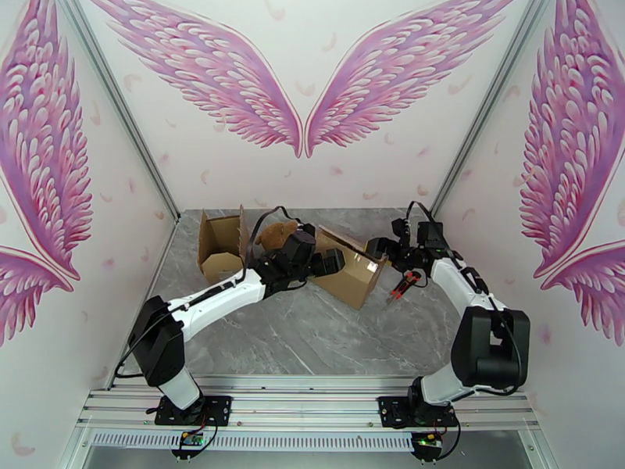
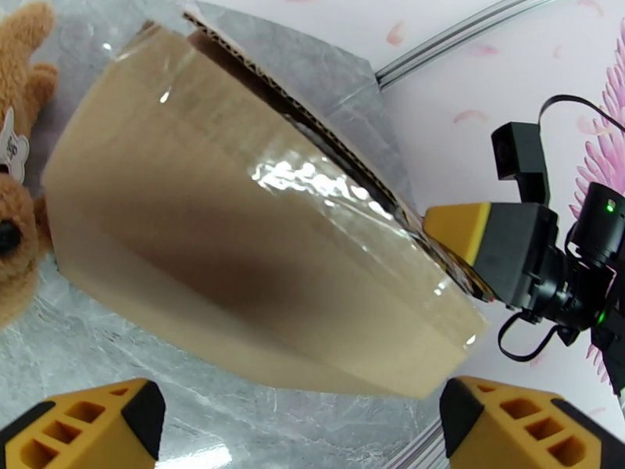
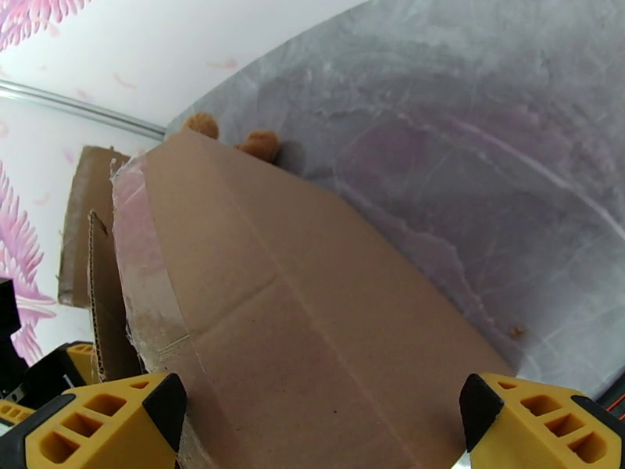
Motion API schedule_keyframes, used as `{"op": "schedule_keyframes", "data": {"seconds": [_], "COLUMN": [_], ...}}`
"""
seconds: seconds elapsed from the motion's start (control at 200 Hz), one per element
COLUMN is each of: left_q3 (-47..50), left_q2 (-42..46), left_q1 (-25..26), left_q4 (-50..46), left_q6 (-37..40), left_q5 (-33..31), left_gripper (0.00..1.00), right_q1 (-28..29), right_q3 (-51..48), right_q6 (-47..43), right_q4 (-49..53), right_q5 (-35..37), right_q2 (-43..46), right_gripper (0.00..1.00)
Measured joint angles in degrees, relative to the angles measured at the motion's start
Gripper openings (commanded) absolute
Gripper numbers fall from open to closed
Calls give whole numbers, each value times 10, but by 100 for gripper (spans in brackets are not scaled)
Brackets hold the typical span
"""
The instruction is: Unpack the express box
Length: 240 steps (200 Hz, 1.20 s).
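The express box (image 1: 353,277), a partly open brown cardboard carton, lies near the middle of the grey marbled table (image 1: 312,338), tilted, with one corner turned toward the near edge. Shiny clear tape (image 2: 312,177) covers its seam and upper face, and the corrugated edge of a flap shows along the top. The left hand (image 1: 328,263) stands at the left end of the box, its two yellow and black fingers (image 2: 86,424) wide apart and closed on nothing. The right hand (image 1: 381,248) stands at the opposite end of the box. It is also spread wide, and one of its yellow fingertips (image 2: 461,228) is at the taped edge of the box. Just behind the left arm lies a brown plush toy (image 1: 275,232). It carries a small white tag (image 2: 12,142) with dark marks, but they are too small to read. Left of the toy stands a second cardboard box (image 1: 221,245), open, with its flaps up. A small red and black tool (image 1: 401,287) lies on the table just to the right of the express box, below the right hand.
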<state>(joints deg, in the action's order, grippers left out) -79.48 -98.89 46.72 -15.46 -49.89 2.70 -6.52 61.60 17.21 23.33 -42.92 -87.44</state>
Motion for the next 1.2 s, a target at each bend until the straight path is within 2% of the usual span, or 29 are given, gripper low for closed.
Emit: {"op": "schedule_keyframes", "data": {"seconds": [0.255, 0.44, 0.6, 0.695, 0.86, 1.024, 1.199], "left_q3": [-56, -117, -137, -146, -201, -238, -248], "left_q2": [-63, -76, -76, -76, -76, -78, -80], "left_q1": [-44, -62, -62, -57, -33, -7, -3], "left_q4": [-16, -46, -82, -125, -215, -256, -295], "left_q6": [34, 87, 124, 130, 129, 116, 99], "left_q5": [68, 83, 79, 57, -18, -66, -115], "left_gripper": [99, 99, 99, 99, 99, 99, 99], "right_q1": [20, 64, 86, 99, 138, 173, 186], "right_q3": [-146, -199, -211, -211, -216, -240, -265], "right_q6": [55, 84, 97, 101, 112, 134, 148], "right_q4": [-44, -60, -67, -70, -82, -110, -124], "right_q5": [-28, -7, 23, 38, 60, 75, 85], "right_q2": [153, 261, 309, 312, 309, 333, 360], "right_gripper": [99, 99, 99, 100, 100, 100, 100]}}
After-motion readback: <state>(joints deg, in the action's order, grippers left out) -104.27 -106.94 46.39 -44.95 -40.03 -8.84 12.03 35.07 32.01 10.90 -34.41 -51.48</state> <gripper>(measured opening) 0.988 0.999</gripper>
